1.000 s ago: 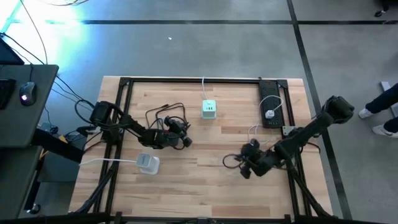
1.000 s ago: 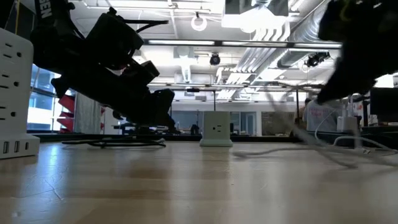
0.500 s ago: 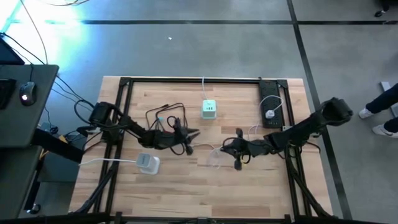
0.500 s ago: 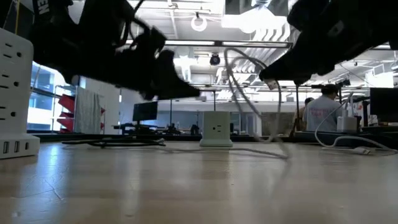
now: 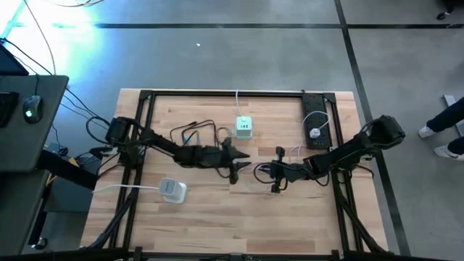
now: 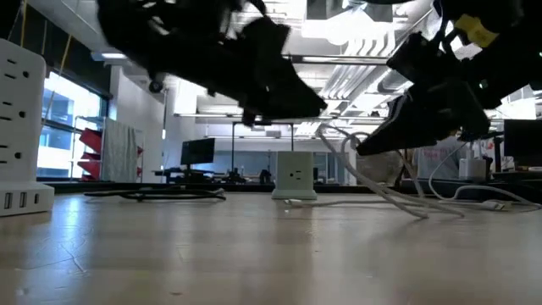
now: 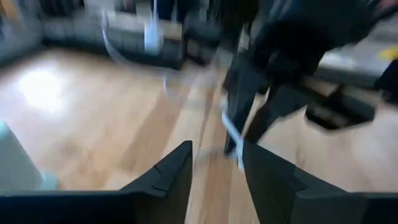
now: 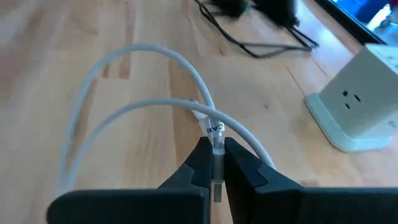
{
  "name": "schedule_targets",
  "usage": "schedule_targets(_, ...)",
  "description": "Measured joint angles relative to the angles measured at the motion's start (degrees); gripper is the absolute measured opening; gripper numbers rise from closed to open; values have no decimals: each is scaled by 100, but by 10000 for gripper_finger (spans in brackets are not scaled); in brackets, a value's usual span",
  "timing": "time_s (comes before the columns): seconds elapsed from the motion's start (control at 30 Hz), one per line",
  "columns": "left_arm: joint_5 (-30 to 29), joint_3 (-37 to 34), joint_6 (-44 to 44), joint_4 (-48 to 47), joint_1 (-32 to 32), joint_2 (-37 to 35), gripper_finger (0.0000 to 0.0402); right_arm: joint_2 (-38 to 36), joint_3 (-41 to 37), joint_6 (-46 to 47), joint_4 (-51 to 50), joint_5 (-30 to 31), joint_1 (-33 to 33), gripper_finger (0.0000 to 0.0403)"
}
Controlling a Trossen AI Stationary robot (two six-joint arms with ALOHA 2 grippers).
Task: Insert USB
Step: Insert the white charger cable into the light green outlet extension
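A white USB cable [image 8: 155, 106] loops over the wooden table, and its plug end is in my right gripper [image 8: 216, 163], which is shut on it near the table's middle [image 5: 272, 174]. My left gripper [image 7: 216, 165] is open and hovers just left of the right one [image 5: 238, 164], pointing at it and touching nothing. A mint-green power cube [image 5: 243, 127] stands on its base toward the far edge; the right wrist view shows it too [image 8: 357, 115]. In the low view the cable [image 6: 381, 188] sags from the right gripper down to the table. My right gripper pinches the white cable's plug end [image 8: 216, 144] between its two fingers, just behind a small printed label. The fingers lie along the plug, whose metal tip shows back between them. The end is lifted off the table; the rest trails slack in two loops on the wood.
A white multi-socket charger [image 5: 172, 190] sits near the left front with its cord. Black cables [image 5: 194, 134] lie tangled left of the cube. A black power strip [image 5: 315, 119] with a white plug lies along the right side. A person's legs [image 5: 446, 127] show beyond the right edge.
My right gripper has moved from the near right toward the table's middle and far side, carrying the cable end along above the table. My left gripper has travelled toward the table's right, closing on the right gripper.
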Motion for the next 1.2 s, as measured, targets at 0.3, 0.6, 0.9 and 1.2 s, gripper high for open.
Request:
schedule_targets(0.3,733,312,-347,-721,211,0,147,-5,0,13,-130,75,9,0)
schedule_targets(0.6,1023,308,-501,-279,283,421,147,-5,0,-35,-115,221,7,0)
schedule_targets(0.9,1213,310,-726,-98,299,492,124,-5,2,11,-155,221,7,0)
schedule_targets(1.2,1336,472,-884,-100,355,802,118,-7,4,7,-96,222,7,0)
